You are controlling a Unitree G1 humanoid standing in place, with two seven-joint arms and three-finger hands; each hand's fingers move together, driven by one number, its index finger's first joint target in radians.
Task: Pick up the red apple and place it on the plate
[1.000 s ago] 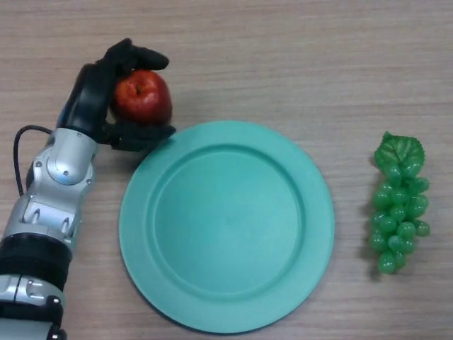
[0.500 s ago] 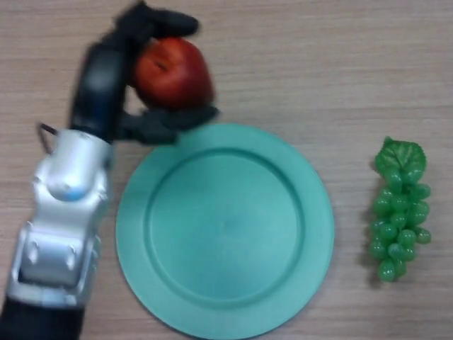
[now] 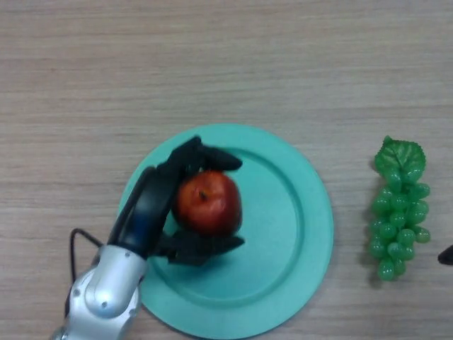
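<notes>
The red apple [image 3: 208, 202] is over the middle-left of the round green plate [image 3: 297, 212], stem side up. My left hand [image 3: 157, 202] is shut on it, with fingers curled over its far side and the thumb under its near side. Whether the apple rests on the plate or hangs just above it cannot be told. The silver left forearm comes in from the lower left and covers the plate's near-left rim. A small dark tip at the right edge may be my right hand [image 3: 446, 256]; its fingers do not show.
A bunch of green grapes [image 3: 398, 209] with a leaf lies on the wooden table right of the plate, a short gap from its rim.
My left hand lifted the apple from the table beyond the plate's far-left rim and carried it toward me and rightward, over the plate. The plate and grapes stayed put.
</notes>
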